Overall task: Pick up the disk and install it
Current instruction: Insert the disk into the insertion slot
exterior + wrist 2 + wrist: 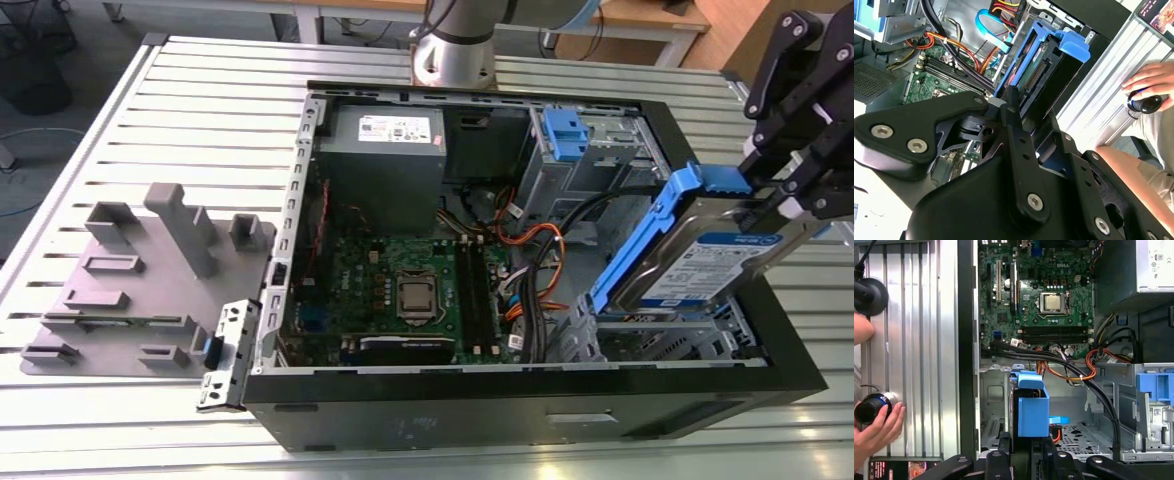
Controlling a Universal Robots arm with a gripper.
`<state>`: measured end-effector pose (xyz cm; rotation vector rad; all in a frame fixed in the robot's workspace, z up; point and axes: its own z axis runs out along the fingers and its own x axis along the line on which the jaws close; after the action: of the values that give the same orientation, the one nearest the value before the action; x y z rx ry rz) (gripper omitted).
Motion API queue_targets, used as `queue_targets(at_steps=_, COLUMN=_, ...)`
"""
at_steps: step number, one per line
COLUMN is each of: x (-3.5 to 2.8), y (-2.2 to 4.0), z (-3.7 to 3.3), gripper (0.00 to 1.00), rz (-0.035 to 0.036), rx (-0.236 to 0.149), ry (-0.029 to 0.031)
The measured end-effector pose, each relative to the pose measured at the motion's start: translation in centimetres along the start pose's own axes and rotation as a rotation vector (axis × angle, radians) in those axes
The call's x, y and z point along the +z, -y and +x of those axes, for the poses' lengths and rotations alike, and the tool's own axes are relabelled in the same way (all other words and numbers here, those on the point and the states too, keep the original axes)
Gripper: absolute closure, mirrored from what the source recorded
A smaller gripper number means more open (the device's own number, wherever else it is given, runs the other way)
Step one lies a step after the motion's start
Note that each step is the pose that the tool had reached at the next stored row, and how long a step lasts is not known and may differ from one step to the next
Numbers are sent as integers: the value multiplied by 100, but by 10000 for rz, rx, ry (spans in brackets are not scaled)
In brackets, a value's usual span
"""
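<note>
The disk [721,265] is a silver drive with a white-and-blue label in a blue carrier bracket [638,240]. It hangs tilted, edge-down, over the drive bay [667,335] at the exterior view's right of the open computer case [534,365]. My black gripper [781,205] is shut on the disk's upper end. In both wrist views the disk [1039,65] [1031,410] sticks out from between the fingers [1010,112], pointing into the case, with the gripper [1024,444] just behind it.
Inside the case lie the green motherboard [400,290], a grey power supply box [380,150], another blue carrier [563,135] and loose cables [534,250]. A grey fixture plate [134,280] sits at the exterior view's left. A person's hand [874,425] rests beside the case.
</note>
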<state>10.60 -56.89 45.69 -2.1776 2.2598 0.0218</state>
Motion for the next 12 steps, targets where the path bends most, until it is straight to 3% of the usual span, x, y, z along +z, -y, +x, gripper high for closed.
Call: queue_targets(at_steps=12, x=35, y=3, z=0, gripper=65, rz=0, rx=0, ry=2)
